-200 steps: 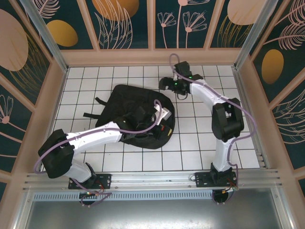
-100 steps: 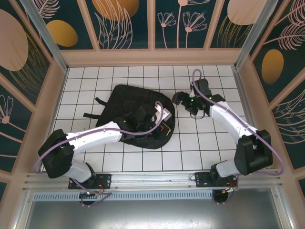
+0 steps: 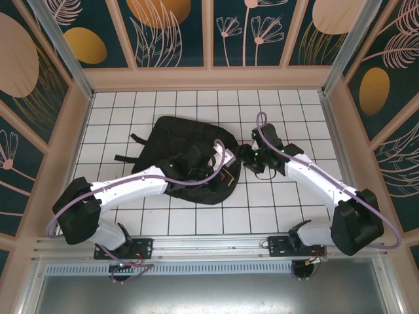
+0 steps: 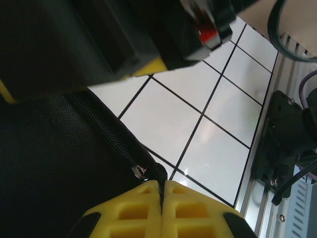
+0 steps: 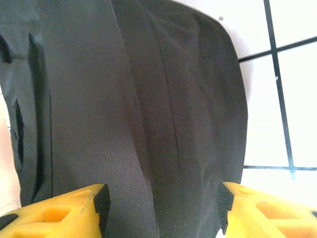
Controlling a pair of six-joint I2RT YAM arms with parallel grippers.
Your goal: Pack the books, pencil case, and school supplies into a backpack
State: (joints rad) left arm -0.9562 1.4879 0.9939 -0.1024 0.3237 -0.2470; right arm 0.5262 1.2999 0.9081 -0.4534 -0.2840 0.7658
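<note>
Left claw clenched on backpack at zip edge. Right claw released, fingers apart, straddling black backpack fabric above white tiled surface.

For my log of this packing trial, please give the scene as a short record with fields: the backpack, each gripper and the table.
backpack: black, lying on the table
table: white tiles with dark lines
left gripper: jaws shut on the zip pull at the backpack's edge
right gripper: jaws open, black backpack fabric between them, near the backpack's right edge; no grip seen yet
</note>
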